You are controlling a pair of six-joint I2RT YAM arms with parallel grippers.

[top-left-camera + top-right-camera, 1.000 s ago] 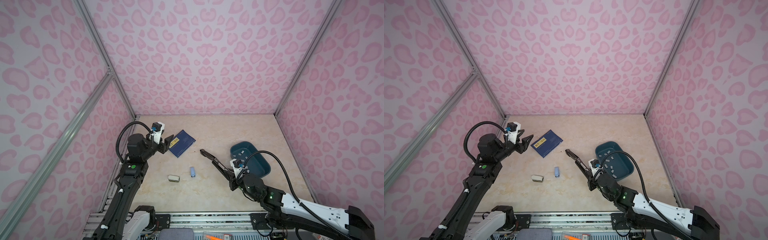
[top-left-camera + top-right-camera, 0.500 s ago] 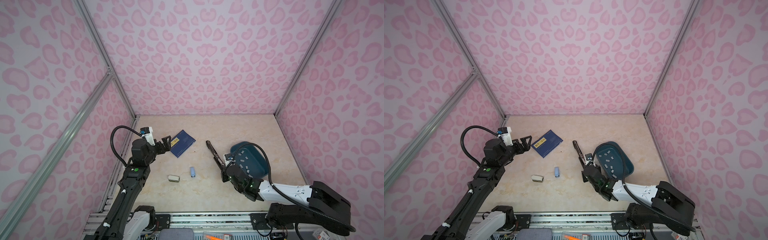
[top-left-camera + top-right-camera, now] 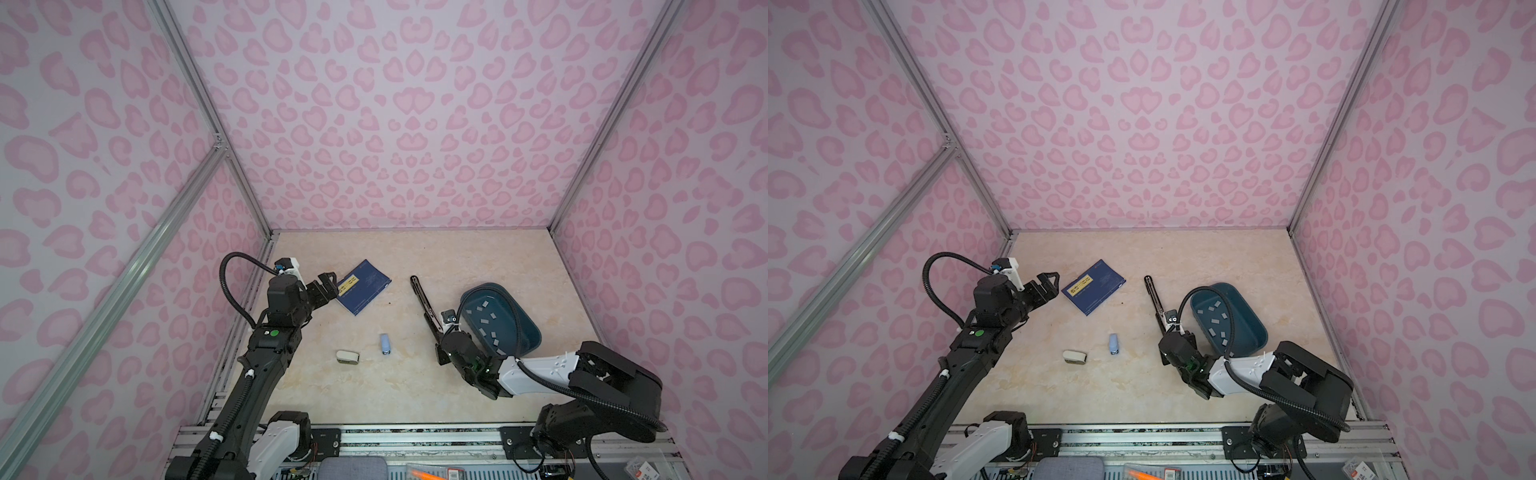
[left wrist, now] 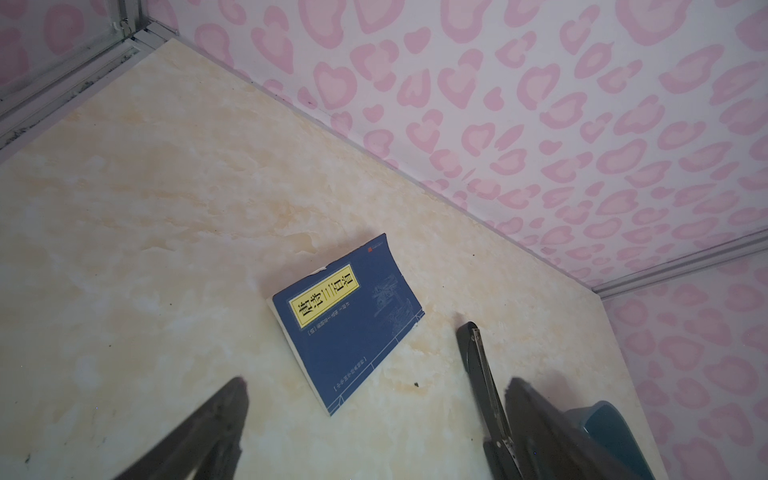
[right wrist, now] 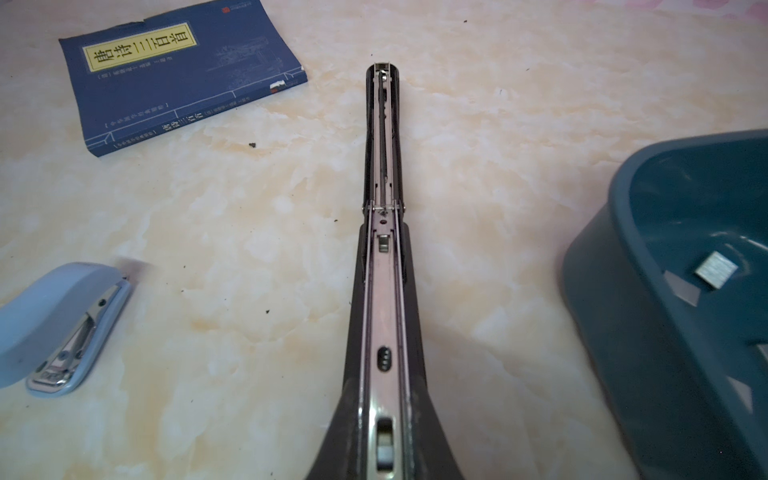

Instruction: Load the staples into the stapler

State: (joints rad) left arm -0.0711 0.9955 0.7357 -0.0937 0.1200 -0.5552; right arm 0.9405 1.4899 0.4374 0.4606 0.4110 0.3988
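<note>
One change: left end effector widened, empty; right end effector still clamps stapler.

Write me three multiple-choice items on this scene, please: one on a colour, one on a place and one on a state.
1. What colour is the cover of the book?
A. red
B. green
C. dark blue

2. Where do the staples lie?
A. on the book
B. in the teal tub
C. on the bare table

3. What is the right gripper doing?
A. shut on the black stapler
B. open above the tub
C. shut on the book

Answers:
1 C: both top views show a dark blue cover with a yellow label.
2 B: the grey strips are scattered on the tub's floor.
3 A: in the right wrist view the opened stapler runs straight out from the closed jaws.
</note>
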